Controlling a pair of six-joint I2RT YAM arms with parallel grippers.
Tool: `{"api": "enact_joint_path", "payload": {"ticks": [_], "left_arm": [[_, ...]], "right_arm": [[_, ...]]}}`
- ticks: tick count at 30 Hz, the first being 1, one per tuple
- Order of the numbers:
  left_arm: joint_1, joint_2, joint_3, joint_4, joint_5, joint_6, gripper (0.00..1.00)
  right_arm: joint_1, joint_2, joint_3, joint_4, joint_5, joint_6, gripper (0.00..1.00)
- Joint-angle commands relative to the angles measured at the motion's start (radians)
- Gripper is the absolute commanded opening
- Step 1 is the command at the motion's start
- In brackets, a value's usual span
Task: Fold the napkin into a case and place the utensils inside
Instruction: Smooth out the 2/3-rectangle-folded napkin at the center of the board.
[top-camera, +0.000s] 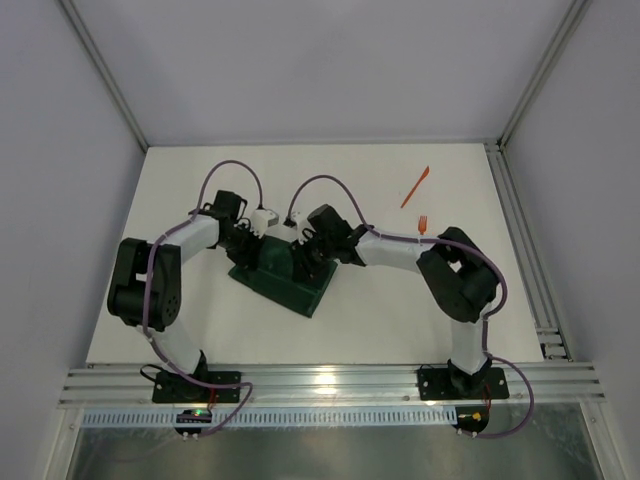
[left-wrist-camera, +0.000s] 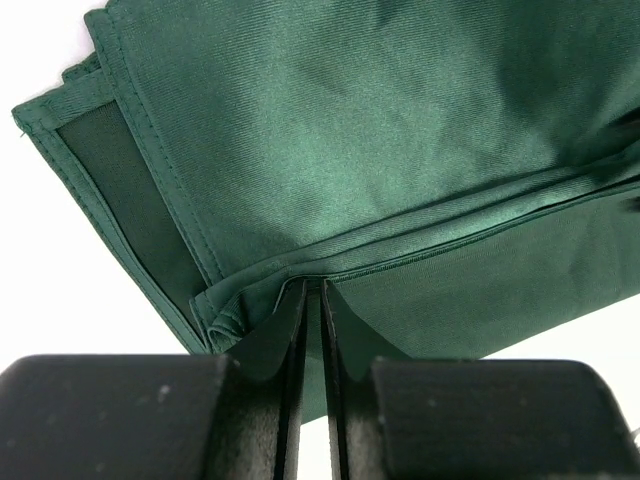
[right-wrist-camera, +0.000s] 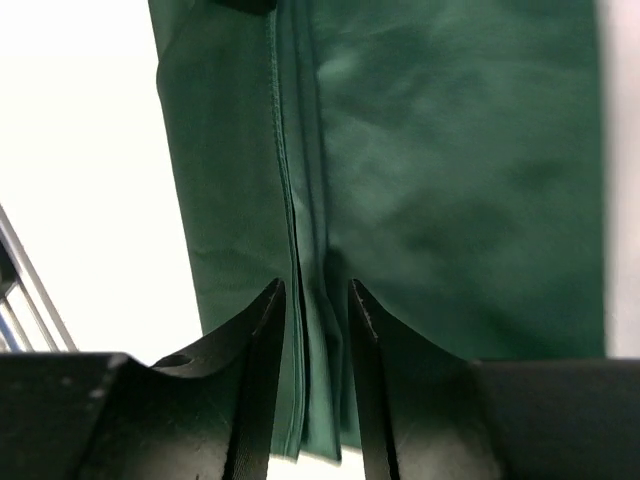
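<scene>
A white table (top-camera: 300, 330) sits between pale grey walls (top-camera: 300, 60) (aluminium rails (top-camera: 330, 385) edge it).

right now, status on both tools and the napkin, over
Left tool shut on napkin fold. Right tool part open, hem between its fingers. Napkin folded mid-table. Fork and knife off to the right, right arm covering the fork's handle.

Both arms bend in toward the middle of the table, and their wrists almost meet there. The left gripper (left-wrist-camera: 312, 300) points down, and its two fingers are squeezed nearly together with only a thin crack between them. The right gripper (right-wrist-camera: 310, 300) points down too, with its fingers a little apart.
</scene>
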Motion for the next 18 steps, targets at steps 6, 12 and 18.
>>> {"api": "enact_joint_path", "payload": {"ticks": [6,12,18], "left_arm": [[0.007,0.006,-0.012,0.029,0.02,0.004,0.11],[0.007,0.004,-0.01,0.035,0.028,-0.002,0.16],[0.015,-0.029,-0.009,0.037,0.07,-0.009,0.19]], "right_arm": [[0.081,-0.323,-0.16,0.038,0.337,0.031,0.33],[0.131,-0.271,-0.254,0.203,0.218,0.092,0.09],[0.126,-0.181,-0.323,0.287,0.21,0.164,0.04]]}}
